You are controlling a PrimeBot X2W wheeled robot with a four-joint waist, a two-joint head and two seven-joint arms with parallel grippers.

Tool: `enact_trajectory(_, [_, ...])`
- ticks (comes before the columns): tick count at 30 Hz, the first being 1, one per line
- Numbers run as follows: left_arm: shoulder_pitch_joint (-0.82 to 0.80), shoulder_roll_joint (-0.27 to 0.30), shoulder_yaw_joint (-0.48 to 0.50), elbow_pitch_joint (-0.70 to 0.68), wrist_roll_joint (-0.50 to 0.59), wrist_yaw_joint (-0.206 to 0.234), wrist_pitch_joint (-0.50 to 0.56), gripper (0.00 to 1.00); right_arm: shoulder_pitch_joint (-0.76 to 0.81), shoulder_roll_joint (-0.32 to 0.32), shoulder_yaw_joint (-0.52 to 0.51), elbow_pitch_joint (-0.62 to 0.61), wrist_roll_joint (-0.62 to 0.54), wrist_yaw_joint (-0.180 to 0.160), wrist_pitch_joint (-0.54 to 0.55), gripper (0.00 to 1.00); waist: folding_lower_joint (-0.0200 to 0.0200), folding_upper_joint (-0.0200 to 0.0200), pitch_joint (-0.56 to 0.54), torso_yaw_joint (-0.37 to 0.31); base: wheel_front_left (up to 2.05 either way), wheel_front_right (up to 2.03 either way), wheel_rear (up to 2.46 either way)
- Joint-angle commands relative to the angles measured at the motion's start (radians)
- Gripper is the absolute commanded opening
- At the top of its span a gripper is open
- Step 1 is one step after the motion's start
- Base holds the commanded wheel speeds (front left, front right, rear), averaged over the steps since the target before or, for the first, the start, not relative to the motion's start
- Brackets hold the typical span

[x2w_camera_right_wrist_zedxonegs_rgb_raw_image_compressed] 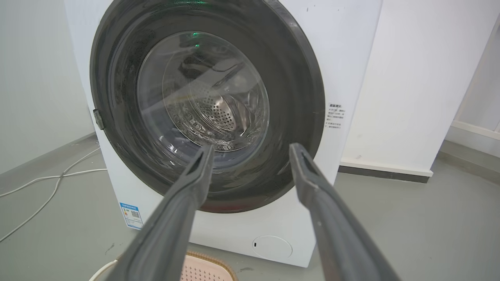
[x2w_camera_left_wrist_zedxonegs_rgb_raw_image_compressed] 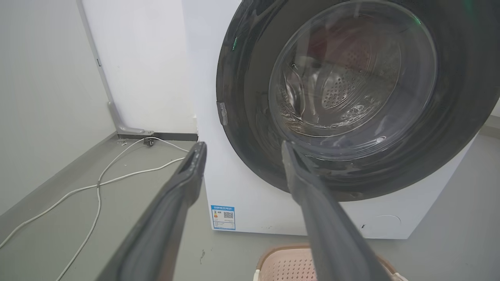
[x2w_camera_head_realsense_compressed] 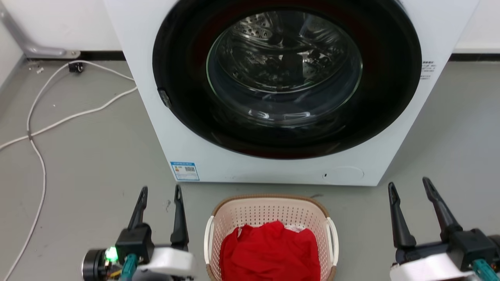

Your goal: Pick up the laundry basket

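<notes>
The laundry basket (x2w_camera_head_realsense_compressed: 269, 212) sits on the grey floor just in front of the washing machine, pale pink-cream with a brown rim and white side handles, holding a red cloth (x2w_camera_head_realsense_compressed: 269, 251). My left gripper (x2w_camera_head_realsense_compressed: 161, 189) is open to the basket's left, apart from it, fingers pointing at the machine. Off to the basket's right, my right gripper (x2w_camera_head_realsense_compressed: 408, 183) is open too and holds nothing. The left wrist view catches the basket's rim (x2w_camera_left_wrist_zedxonegs_rgb_raw_image_compressed: 287, 263) at the bottom between the open fingers (x2w_camera_left_wrist_zedxonegs_rgb_raw_image_compressed: 183, 183). A corner of the basket (x2w_camera_right_wrist_zedxonegs_rgb_raw_image_compressed: 205, 267) appears low in the right wrist view.
A white front-loading washing machine (x2w_camera_head_realsense_compressed: 281, 168) with a closed dark round door (x2w_camera_head_realsense_compressed: 285, 74) stands right behind the basket. White cables (x2w_camera_head_realsense_compressed: 39, 128) trail over the floor at the left, near the wall. Bare grey floor lies on both sides of the basket.
</notes>
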Motion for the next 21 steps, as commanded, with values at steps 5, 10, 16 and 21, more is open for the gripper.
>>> enact_trajectory(5, [-0.088,0.002,0.012,0.035,0.014,-0.033,-0.003,1.00,-0.083,-0.002,-0.002,0.023,-0.024,0.000,-0.002,1.00,0.0001,-0.0001,0.069,0.005,0.00,0.00,0.00])
enact_trajectory(10, [-0.196,0.008,0.027,0.105,0.033,-0.071,-0.003,1.00,-0.181,-0.002,0.002,0.085,-0.058,0.000,-0.002,1.00,0.0001,-0.0001,0.171,0.010,0.00,0.00,0.00])
enact_trajectory(16, [-0.344,0.018,0.035,0.228,0.047,-0.111,-0.003,1.00,-0.314,-0.002,0.009,0.213,-0.108,0.000,-0.002,1.00,0.0001,-0.0001,0.309,0.009,0.00,0.00,0.00])
enact_trajectory(21, [-0.449,0.019,0.024,0.356,0.057,-0.135,-0.003,1.00,-0.413,-0.001,0.013,0.331,-0.142,0.000,-0.002,1.00,0.0001,-0.0001,0.414,0.008,0.00,0.00,0.00])
